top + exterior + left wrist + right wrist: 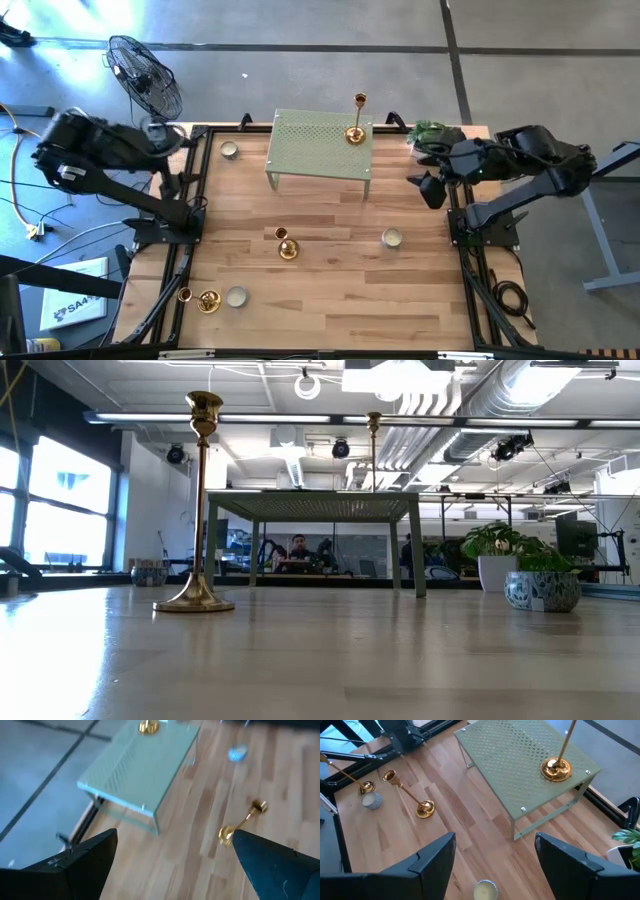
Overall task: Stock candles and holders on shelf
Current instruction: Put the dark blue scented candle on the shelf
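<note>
We start from the right claw [432, 188]: it hangs above the worktop [330, 290] just off the shelf's right side, and in its wrist view its two dark fingers [427, 865] stand well apart with nothing between them. The left claw [172, 150] moves over the worktop's left rim, well apart from the shelf, and its fingers [75, 867] are spread wide and also empty.

We take the shelf [320, 150] as our landmark; it stands at the far middle of the worktop, on its short legs. One tall holder [356, 130] stands upright on the shelf's top, near its right far corner. A second tall holder [286, 245] stands upright on the worktop in front of the shelf, toward the middle. One more holder is at the near left corner of the worktop, far from the shelf; it stands upright.

The candles are all on the bare worktop. One candle [230, 150] sits to the left of the shelf, near the far edge. Another candle [392, 238] sits in front of the shelf's right end. The third candle [237, 296] is just beside the holder at the near left corner.

A potted plant [432, 132] stands to the right of the shelf, at the far right corner.
</note>
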